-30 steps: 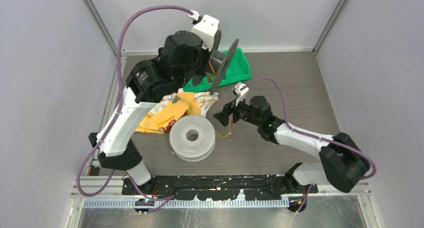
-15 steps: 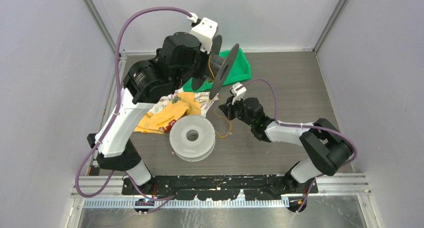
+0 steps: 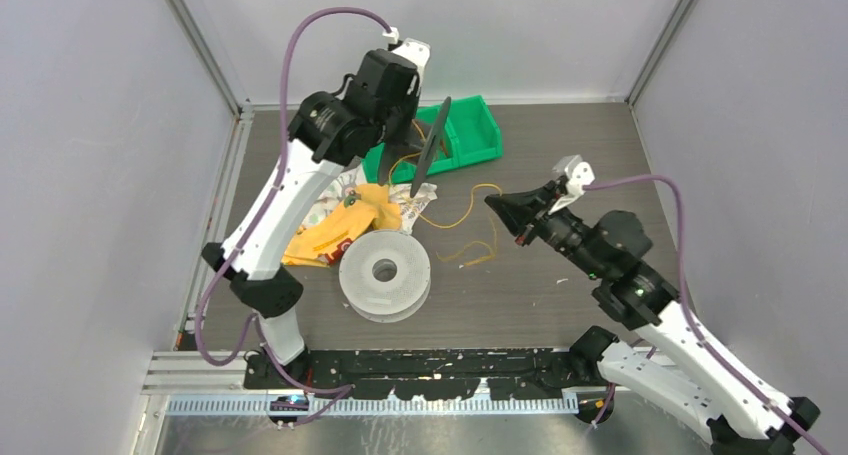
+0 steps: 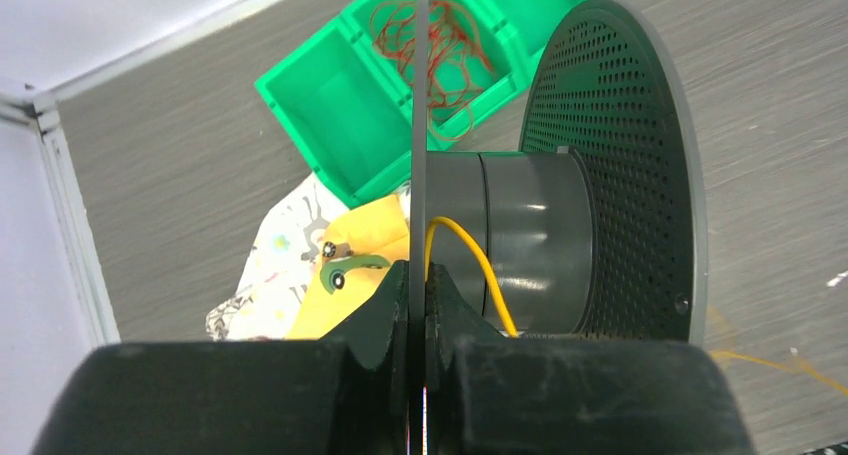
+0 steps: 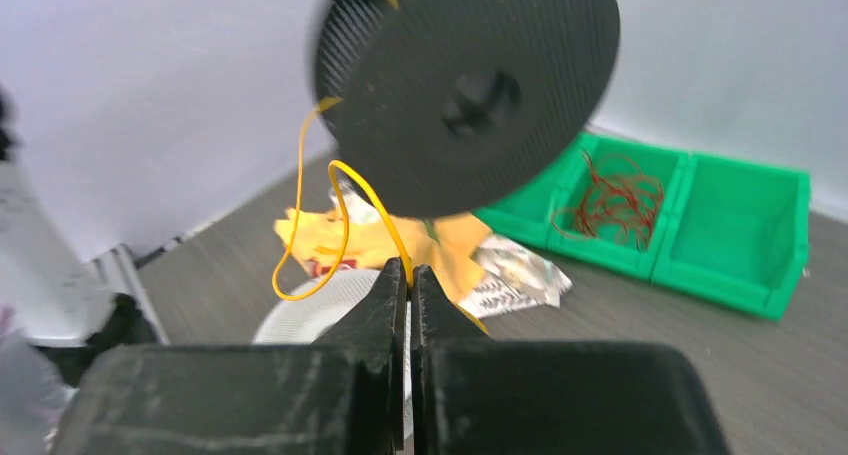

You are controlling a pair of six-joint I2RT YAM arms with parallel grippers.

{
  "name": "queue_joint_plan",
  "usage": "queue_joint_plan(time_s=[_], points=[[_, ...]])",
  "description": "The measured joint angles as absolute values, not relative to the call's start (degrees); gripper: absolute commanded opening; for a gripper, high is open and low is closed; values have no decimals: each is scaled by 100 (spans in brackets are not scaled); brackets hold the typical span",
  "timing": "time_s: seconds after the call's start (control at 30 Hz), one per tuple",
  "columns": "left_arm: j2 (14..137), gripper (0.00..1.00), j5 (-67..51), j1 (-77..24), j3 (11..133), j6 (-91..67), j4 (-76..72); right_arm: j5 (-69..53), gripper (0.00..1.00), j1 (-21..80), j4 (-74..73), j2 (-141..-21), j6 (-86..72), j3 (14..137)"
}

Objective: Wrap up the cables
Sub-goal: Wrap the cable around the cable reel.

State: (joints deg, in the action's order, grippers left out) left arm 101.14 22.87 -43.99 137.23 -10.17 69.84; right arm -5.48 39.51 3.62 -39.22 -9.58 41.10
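Clamping the dark spool point(image 4: 610, 175) by its thin flange in the left gripper point(image 4: 417, 300), raised near the green bin point(image 3: 482, 143). Pinching the yellow cable point(image 4: 480, 262) in the right gripper point(image 5: 408, 280), jaws pressed together

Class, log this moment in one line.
left gripper: shut on dark spool | right gripper: shut on yellow cable | cable reaches spool hub

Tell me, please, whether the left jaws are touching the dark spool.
Touching. The left wrist view shows the left gripper with its jaws clamped on the thin near flange of the spool, one on each face.
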Motion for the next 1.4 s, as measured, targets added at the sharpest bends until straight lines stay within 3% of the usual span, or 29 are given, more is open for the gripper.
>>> queue_joint_plan(time_s=[0.23,0.53,0.67,0.93,1.2,1.4], points=[[10645,1,2272,-4152,13207,-956,6956,-801,1,3970,-729,-3487,-864,5511],[10481,0,1184,-4150,12114,-489,6928,1542,1,3953,-864,-4049,434,6528],[10073,0,711,-4152,11546,-228,6936,2156,1,3358,-941,-4757,718,6600],[9190,0,-69,-4117,11371,178,6906,1758,1,729,-1616,-6045,-307,6514],[8683,0,-978,-3225,11452,-445,6243,451,1,731,-1944,-6132,-1142,5601],[8621,1,-746,-2790,11609,-1319,5468,-78,1,1330,-2287,-5944,-1669,4987]])
